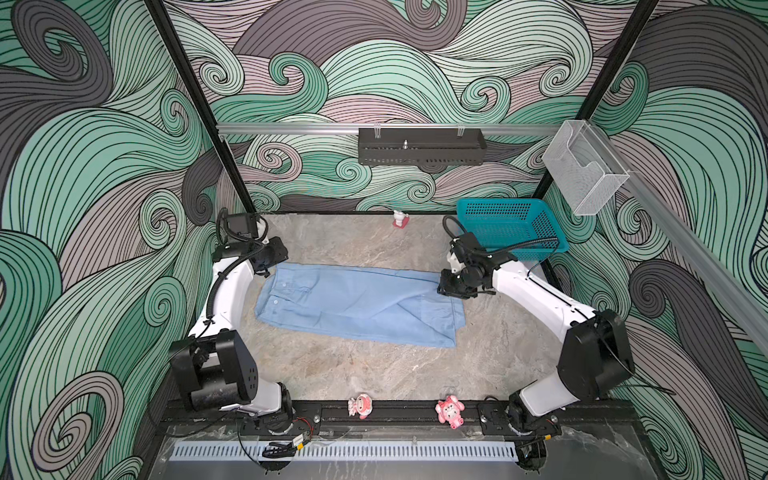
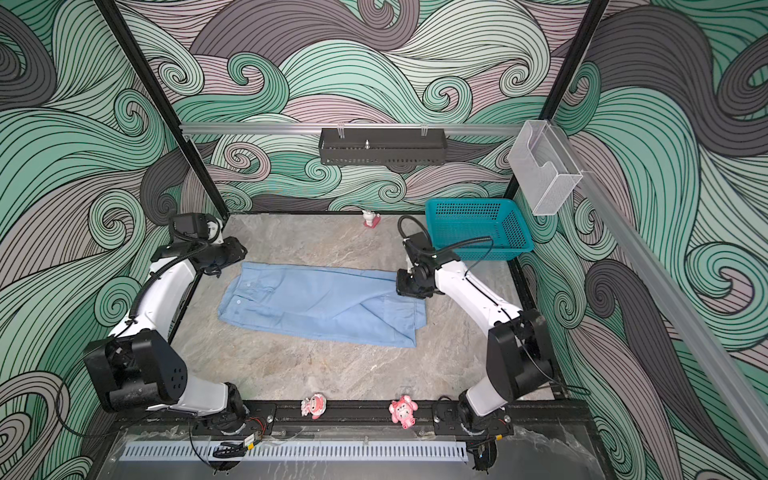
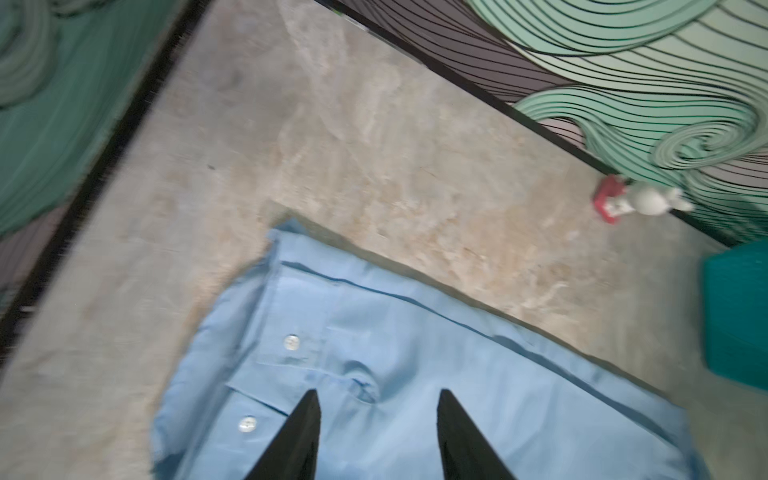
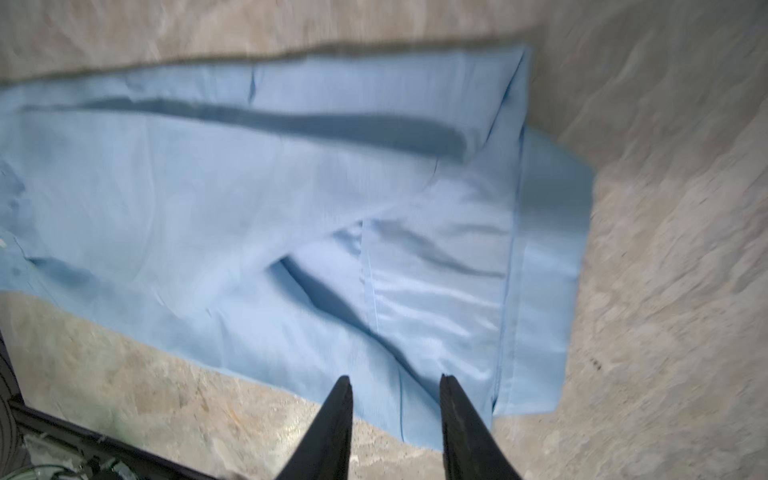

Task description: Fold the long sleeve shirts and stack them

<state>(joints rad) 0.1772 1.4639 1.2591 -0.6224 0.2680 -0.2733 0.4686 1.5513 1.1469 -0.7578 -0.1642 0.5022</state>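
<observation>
Shows one light blue shirt (image 1: 357, 305), one teal basket (image 1: 513, 226), one white toy figure (image 1: 400, 218), two pink toy figures (image 1: 360, 406) and two claws. Set on a grey-brown marbled worktop (image 1: 332, 365), boxed in by walls (image 1: 374, 75) of swirling green and grey waves. Shirt flat in a long folded band between the claws: buttoned end beneath the left claw (image 3: 379, 392), hem end beneath the right claw (image 4: 395, 378), both with jaws apart and gripping nothing.
</observation>
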